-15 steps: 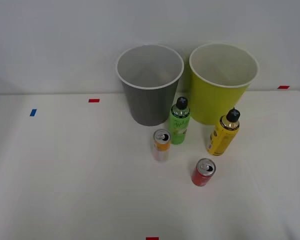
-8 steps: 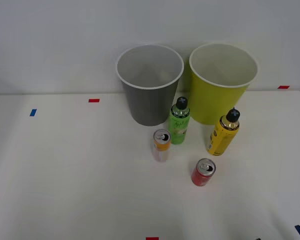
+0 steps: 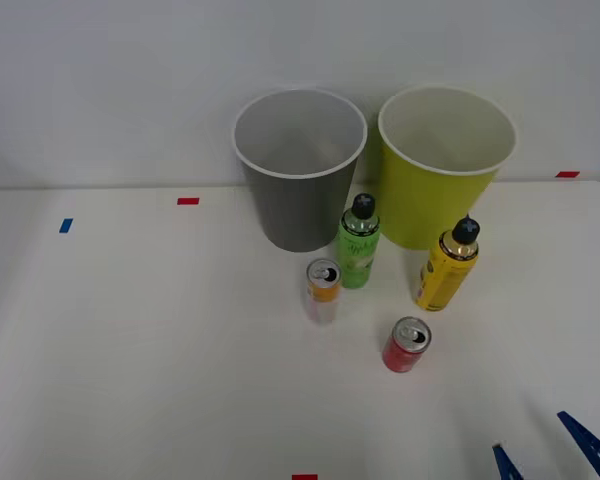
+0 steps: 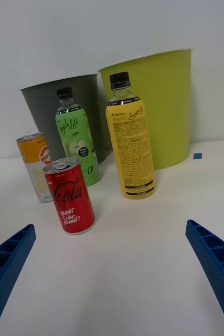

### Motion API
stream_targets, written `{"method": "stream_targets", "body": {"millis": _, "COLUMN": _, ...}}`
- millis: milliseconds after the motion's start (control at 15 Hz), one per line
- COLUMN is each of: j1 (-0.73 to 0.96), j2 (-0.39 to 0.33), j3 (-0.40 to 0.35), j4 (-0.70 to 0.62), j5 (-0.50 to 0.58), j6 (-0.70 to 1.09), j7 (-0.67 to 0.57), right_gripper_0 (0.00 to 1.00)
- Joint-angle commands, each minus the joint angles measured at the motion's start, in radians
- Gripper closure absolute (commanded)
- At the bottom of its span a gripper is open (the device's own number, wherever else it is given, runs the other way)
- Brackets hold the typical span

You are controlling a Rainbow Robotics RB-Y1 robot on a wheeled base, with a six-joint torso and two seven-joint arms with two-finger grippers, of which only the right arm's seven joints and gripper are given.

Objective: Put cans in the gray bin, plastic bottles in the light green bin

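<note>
Right claw (image 3: pixel 548 450) spread wide, low over the surface (image 3: pixel 130 340), holding nothing. Red can (image 4: pixel 70 195) nearest, standing upright, with yellow bottle (image 4: pixel 130 138) just behind.

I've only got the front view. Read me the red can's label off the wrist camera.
Observer: The red can says Cola in black script.
Operator: Now the green bottle.
Observer: The green bottle reads Apple Lite, with an apple pictured on it.
Operator: Tell me what's closest to the wrist camera.
Observer: The red can stands nearest, partly covering the white-and-orange can behind it.
</note>
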Motion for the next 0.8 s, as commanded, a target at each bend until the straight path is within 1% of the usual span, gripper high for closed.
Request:
{"method": "stream_targets", "body": {"millis": 67, "j1": -0.068, "j2": 0.005, "j3": 0.011, "j4": 0.000, "j5": -0.010, "j6": 0.054, "j7": 0.001, "right_gripper_0": 0.00}}
{"method": "stream_targets", "body": {"millis": 267, "j1": -0.132, "j2": 0.027, "j3": 0.011, "j4": 0.000, "j5": -0.018, "j6": 0.118, "j7": 0.001, "right_gripper_0": 0.00}}
{"method": "stream_targets", "body": {"millis": 467, "j1": -0.198, "j2": 0.067, "j3": 0.013, "j4": 0.002, "j5": -0.019, "j6": 0.195, "j7": 0.001, "right_gripper_0": 0.00}}
{"method": "stream_targets", "body": {"millis": 600, "j1": -0.246, "j2": 0.107, "j3": 0.013, "j4": 0.000, "j5": -0.012, "j6": 0.253, "j7": 0.004, "right_gripper_0": 0.00}}
{"method": "stream_targets", "body": {"millis": 800, "j1": -0.305, "j2": 0.142, "j3": 0.005, "j4": 0.000, "j5": 0.001, "j6": 0.327, "j7": 0.015, "right_gripper_0": 0.00}}
